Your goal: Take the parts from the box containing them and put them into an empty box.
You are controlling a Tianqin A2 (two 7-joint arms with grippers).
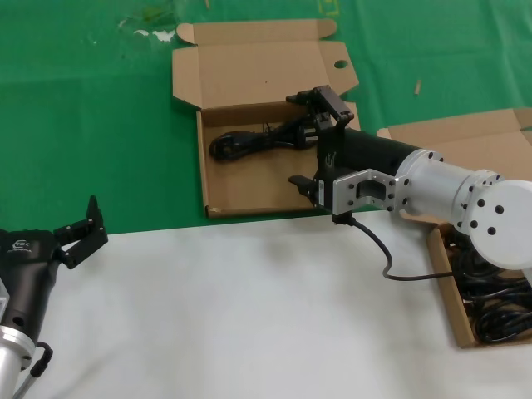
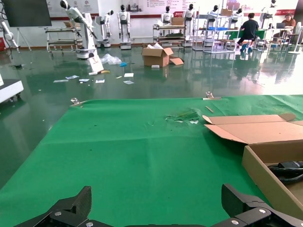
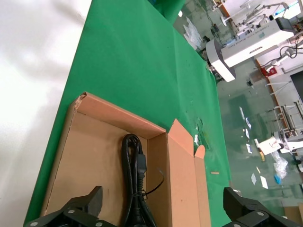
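Waiting at the lower left, the left gripper [image 1: 86, 226] sat open and empty. At upper centre, a coiled black power cord [image 1: 249, 141] lay in the holed brown cardboard box [image 1: 241, 195]; the right gripper [image 1: 314, 141] hovered above it, spread wide, apparently just released. Next: swing right to the plain brown cardboard box [image 1: 453, 303].

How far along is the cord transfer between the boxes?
Done: one power cord lies in the holed box. In hand: nothing; the right gripper hangs open over it. Left: more cords lie in the plain box at right. The left gripper idles, open, at lower left.
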